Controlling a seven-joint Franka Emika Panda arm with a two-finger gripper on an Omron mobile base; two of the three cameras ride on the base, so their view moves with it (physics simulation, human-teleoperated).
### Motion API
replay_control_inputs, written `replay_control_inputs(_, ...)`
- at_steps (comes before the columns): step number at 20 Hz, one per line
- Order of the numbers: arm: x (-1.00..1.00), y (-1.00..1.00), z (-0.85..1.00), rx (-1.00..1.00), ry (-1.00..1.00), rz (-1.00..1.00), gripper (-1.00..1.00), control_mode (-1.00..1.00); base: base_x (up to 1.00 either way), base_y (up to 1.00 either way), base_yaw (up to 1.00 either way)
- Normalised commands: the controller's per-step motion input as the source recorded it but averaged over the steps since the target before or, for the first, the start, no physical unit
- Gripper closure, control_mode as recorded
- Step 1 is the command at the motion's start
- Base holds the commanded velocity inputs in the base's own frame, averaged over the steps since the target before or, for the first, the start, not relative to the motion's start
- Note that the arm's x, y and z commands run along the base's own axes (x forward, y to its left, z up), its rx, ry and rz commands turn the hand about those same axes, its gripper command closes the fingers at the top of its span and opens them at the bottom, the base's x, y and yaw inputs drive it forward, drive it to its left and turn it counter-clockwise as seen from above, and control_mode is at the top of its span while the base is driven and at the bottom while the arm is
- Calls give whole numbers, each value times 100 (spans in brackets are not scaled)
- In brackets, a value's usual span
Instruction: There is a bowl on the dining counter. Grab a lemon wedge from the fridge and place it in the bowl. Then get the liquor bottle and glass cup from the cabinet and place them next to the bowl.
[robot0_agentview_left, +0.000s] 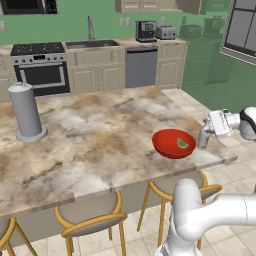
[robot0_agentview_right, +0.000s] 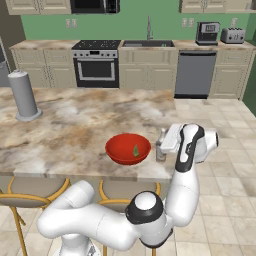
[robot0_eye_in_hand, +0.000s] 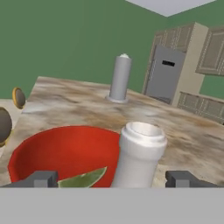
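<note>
Ops: Gripper (robot0_eye_in_hand: 113, 179) state, what are we seeing?

Dev: We're seeing the fingers (robot0_eye_in_hand: 41, 178) spread wide in the hand view, one dark tip on each side of the liquor bottle (robot0_eye_in_hand: 138, 153), with a gap on both sides. Nothing is being pinched.

Ops: Bottle position?

Dev: We're reading it as standing upright on the dining counter (robot0_agentview_left: 100, 140), just beside the bowl (robot0_agentview_left: 167, 151) on its right, near the counter's right end. It's showing pale grey-white with a wider lip on top. The hand view is cutting off its foot, so we're taking the contact with the stone from the right base view.

Ops: Bowl contents?

Dev: The lemon wedge (robot0_agentview_left: 182, 143) is lying inside the red bowl, against the wall nearest the gripper.

Ops: Anything under the edge?

Dev: Yellow-framed stools (robot0_agentview_left: 92, 217) are sitting tucked along the near side of the counter, below the bowl.

Ops: Farther out?

Dev: We're seeing a tall grey cylinder (robot0_agentview_left: 26, 112) on a round base standing at the counter's left part, well apart from the bowl. Beyond the island we're looking at the back wall: stove (robot0_agentview_left: 42, 70) on the left, dishwasher (robot0_agentview_left: 141, 67) to its right, and the coffee machine (robot0_agentview_left: 145, 31) and toaster (robot0_agentview_left: 165, 33) side by side on the back counter.
</note>
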Motion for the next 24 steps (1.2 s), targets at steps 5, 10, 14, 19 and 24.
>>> replay_control_inputs(5,0,0,21,0,1,-1,-100,-100,0,0,0)
replay_control_inputs(10,0,0,22,0,0,-2,-100,-100,0,0,0)
replay_control_inputs(14,-2,0,33,0,0,-2,-100,-100,0,0,0)
replay_control_inputs(19,-13,0,50,0,-8,0,-100,-100,0,0,0)
replay_control_inputs(24,-23,4,48,0,-10,0,-100,-100,0,0,0)
